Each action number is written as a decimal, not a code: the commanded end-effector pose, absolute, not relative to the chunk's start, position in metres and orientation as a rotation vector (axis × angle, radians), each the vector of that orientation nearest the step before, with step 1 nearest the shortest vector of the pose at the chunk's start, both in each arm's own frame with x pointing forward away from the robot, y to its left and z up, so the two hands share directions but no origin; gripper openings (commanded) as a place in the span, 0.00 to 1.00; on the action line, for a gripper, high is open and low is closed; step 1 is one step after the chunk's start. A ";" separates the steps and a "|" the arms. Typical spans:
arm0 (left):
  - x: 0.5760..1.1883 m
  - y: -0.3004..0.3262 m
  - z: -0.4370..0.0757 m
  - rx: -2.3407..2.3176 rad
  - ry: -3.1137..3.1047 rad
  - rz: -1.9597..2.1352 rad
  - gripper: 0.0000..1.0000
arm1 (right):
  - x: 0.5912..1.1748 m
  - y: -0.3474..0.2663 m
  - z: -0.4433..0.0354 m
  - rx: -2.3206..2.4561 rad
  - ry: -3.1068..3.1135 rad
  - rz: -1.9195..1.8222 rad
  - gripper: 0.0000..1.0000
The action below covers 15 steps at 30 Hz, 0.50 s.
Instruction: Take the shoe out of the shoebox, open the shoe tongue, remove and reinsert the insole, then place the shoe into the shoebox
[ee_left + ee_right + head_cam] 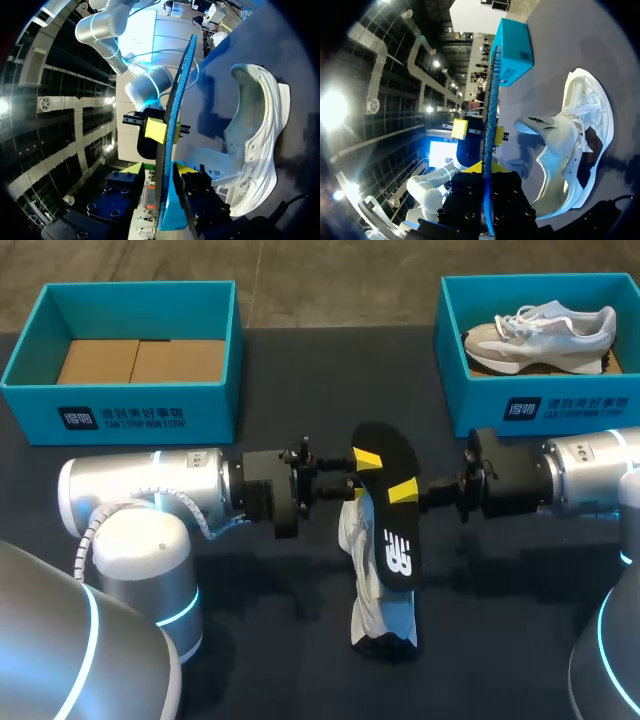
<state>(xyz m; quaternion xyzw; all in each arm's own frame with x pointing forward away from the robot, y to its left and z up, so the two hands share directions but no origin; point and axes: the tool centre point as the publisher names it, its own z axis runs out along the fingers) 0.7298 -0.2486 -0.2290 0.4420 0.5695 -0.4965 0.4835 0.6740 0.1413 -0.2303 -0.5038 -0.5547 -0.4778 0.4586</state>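
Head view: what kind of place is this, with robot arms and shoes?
Probably a robot lab or training bench for shoe packing. The left end effector and right end effector are both shut on an insole near a white shoe on a dark table; two teal shoeboxes stand behind.

A robotics lab: a silver left arm (pixel 140 490) and a silver right arm (pixel 590 475) at a black worktop (pixel 250 640), a teal cardboard shoebox (pixel 120 415) at its far left corner, another teal shoebox (pixel 540 405) far right.
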 end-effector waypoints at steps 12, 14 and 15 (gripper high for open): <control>0.732 -0.258 -0.239 1.101 1.415 -1.178 0.37 | 0.673 0.143 -0.231 -1.244 -1.366 -1.179 0.00; 0.733 -0.260 -0.240 1.105 1.409 -1.171 0.36 | 0.673 0.143 -0.231 -1.244 -1.366 -1.179 0.00; 0.733 -0.261 -0.240 1.106 1.404 -1.177 0.35 | 0.673 0.143 -0.231 -1.244 -1.366 -1.179 0.00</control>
